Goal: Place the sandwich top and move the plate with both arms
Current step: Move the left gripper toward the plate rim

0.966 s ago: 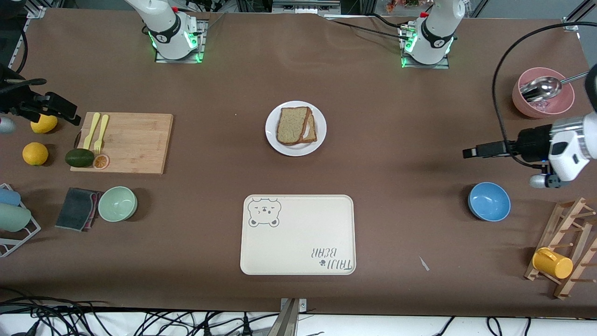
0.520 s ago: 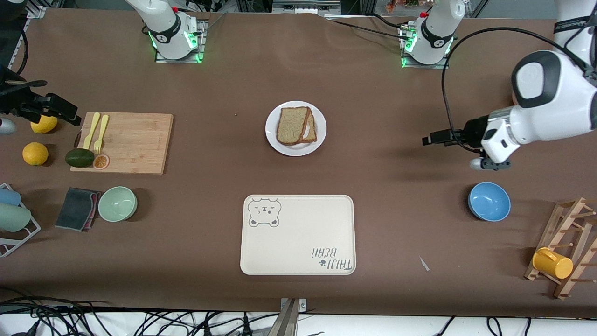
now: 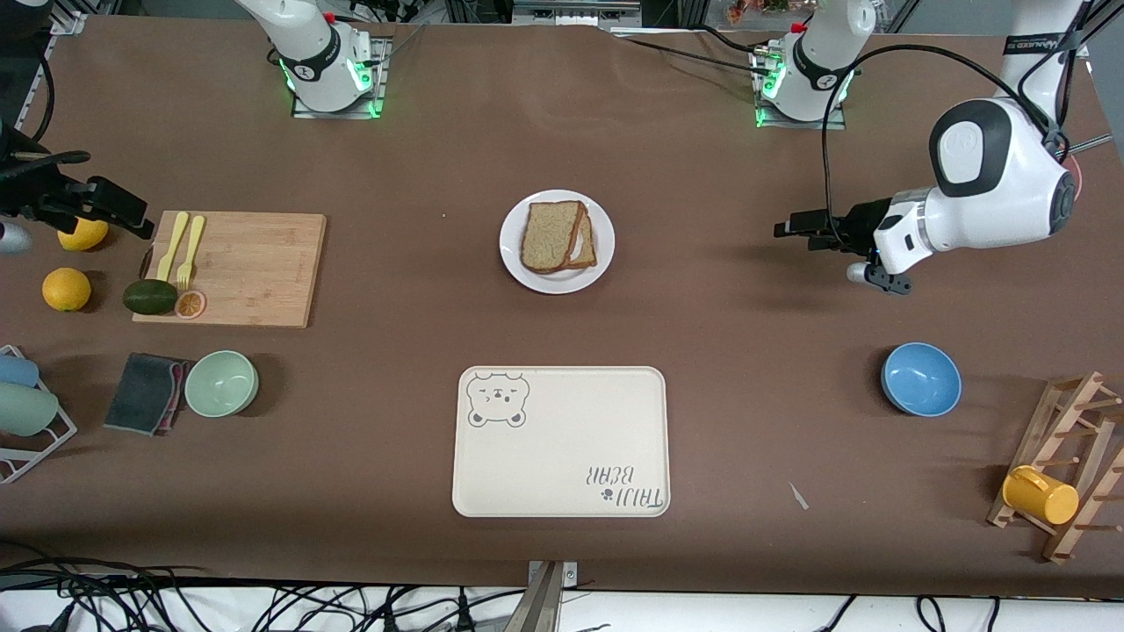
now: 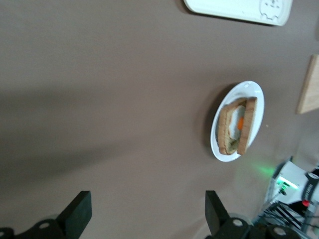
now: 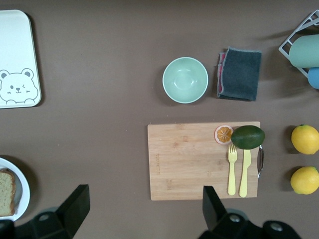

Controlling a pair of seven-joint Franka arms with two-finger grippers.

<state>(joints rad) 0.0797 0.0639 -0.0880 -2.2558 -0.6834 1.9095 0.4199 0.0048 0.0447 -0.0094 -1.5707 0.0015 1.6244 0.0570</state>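
Hanging over bare brown bench (image 3: 746, 351) toward the left arm's end, the left pincer (image 3: 784, 230) has its black fingers (image 4: 77, 214) wide apart & holds nothing. It points at the round white plate (image 3: 518, 268) but is well apart from it.

The right pincer (image 3: 132, 215) is up over the edge of the light wood cutting board (image 3: 255, 272) at the right arm's end. Its fingers (image 5: 75, 206) are wide apart too, w/ nothing in them.

The plate sits mid-bench. On it lies the light brown bread slice w/ dark crust, the sandwich top (image 3: 551, 234), on a 2nd slice (image 3: 587, 246) that peeks out beside it. The left wrist view shows egg, white & orange, between the 2 slices (image 4: 234, 127).

Nearer the camera than the plate is the cream tray w/ a bear drawing (image 3: 562, 439). Bare bench lies between the left pincer & the plate.

On the board: a yellow plastic fork & knife, a green avocado (image 5: 247, 137) & an orange slice (image 5: 224, 134). Beside the board are 2 yellow lemons (image 5: 305, 159). A mint green bowl (image 3: 221, 383) & a dark grey cloth (image 3: 145, 392) lie nearer the camera. A blue bowl (image 3: 920, 378) & a wooden rack w/ a yellow cup (image 3: 1041, 494) are at the left arm's end.

The left arm hides most of a pink thing (image 3: 1075, 175) at the bench edge; can't tell what it is. The right arm is mostly cut off in the front view.
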